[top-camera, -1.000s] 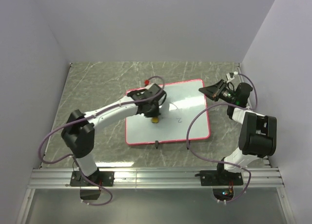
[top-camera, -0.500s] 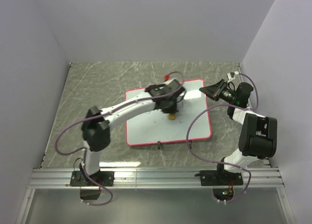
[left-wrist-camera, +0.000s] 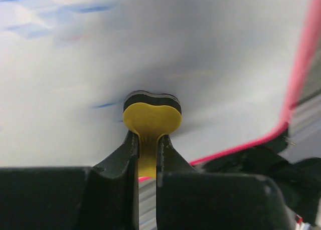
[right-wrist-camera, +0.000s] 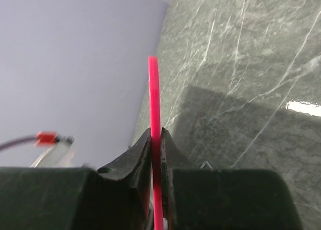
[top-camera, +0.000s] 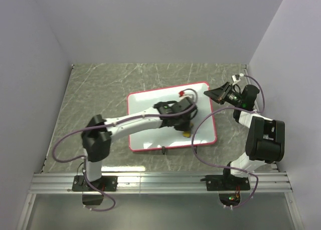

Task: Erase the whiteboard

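Note:
The whiteboard [top-camera: 150,117] is held tilted above the table, white with a red-pink frame. My left gripper [top-camera: 186,130] is over its near right part, shut on a small yellow sponge [top-camera: 186,134]. In the left wrist view the sponge [left-wrist-camera: 152,120] presses on the whiteboard [left-wrist-camera: 210,54], squeezed in my left gripper [left-wrist-camera: 147,150]. Faint blue scribbles [left-wrist-camera: 50,19] show at the top left, and a short blue streak [left-wrist-camera: 106,105] lies beside the sponge. My right gripper [top-camera: 210,93] is shut on the board's far right edge. The right wrist view shows the red frame [right-wrist-camera: 153,89] pinched in my right gripper [right-wrist-camera: 156,140].
A black clip [top-camera: 162,149] sits on the board's near edge. Grey walls close in the marble table [top-camera: 95,89] on three sides. Purple cables [top-camera: 200,135] loop over the board's right side. A metal rail [top-camera: 160,180] runs along the near edge.
My left gripper has swept the sponge from the board's middle to its near right part. The board has shifted slightly. The blue marks in the middle no longer show from above.

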Controlling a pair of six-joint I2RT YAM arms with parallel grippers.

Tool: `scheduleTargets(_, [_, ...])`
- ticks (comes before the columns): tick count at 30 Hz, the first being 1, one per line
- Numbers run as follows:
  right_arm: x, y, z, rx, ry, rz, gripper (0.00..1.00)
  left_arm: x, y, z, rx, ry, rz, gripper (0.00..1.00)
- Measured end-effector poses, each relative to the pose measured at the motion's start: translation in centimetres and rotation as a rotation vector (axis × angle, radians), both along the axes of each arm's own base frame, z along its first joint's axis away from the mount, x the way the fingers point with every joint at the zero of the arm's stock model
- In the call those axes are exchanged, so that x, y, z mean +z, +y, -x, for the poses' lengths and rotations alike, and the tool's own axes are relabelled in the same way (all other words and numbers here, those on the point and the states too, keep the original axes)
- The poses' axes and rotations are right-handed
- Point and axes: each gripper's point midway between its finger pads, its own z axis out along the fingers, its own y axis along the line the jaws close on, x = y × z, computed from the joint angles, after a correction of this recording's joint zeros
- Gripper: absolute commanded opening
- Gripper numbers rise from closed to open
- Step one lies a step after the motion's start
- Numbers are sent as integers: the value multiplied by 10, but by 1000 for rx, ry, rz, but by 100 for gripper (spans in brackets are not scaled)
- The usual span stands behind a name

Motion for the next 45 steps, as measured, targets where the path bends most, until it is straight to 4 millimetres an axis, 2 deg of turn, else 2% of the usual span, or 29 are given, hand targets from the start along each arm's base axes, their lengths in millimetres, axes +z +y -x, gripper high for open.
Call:
scheduleTargets(6, [0,0,0,-4,11,-6,0,-24,110,-39,215,-7,-70,0])
scheduleTargets(9, [0,0,0,-5,29,-18,0,-33,146,-57,302,-32,-88,0])
scheduleTargets(11, [0,1,0,-5,40,-26,0,-38,163,-62,341,-38,-89,0])
scheduleTargets(14, [1,2,1,-2,41,-28,0,-43,177,-64,372,-34,-90,0])
scheduleTargets(17, [3,2,1,-6,39,-29,0,-40,173,-64,363,-35,-108,0])
scheduleTargets(20, [3,0,0,-16,32,-25,0,-31,147,-64,315,-49,-150,0])
scheduleTargets(24, [3,-5,-3,-37,23,-18,0,3,61,-65,197,-100,-68,0])
scheduleTargets(27, [4,-2,-2,-21,12,-12,0,25,-13,-46,72,-108,50,0])
scheduleTargets(29, [3,0,-1,-15,12,-11,0,27,-42,-29,4,-101,79,0])
scheduleTargets(31, [3,0,0,-12,9,-9,0,26,-58,-15,-41,-93,89,0])
scheduleTargets(35, [3,1,1,-3,-1,-3,0,18,-58,-6,-55,-85,88,0])
scheduleTargets(37, [3,2,1,5,-4,-1,0,12,-49,-5,-42,-83,91,0])
scheduleTargets(39, [3,3,2,10,-8,0,0,6,-31,-3,-16,-78,88,0])
scheduleTargets(41, [3,3,2,11,-9,0,0,-1,-5,-3,19,-70,71,0])
scheduleTargets(45, [4,4,1,12,-18,0,0,-14,39,-11,107,-75,35,0])
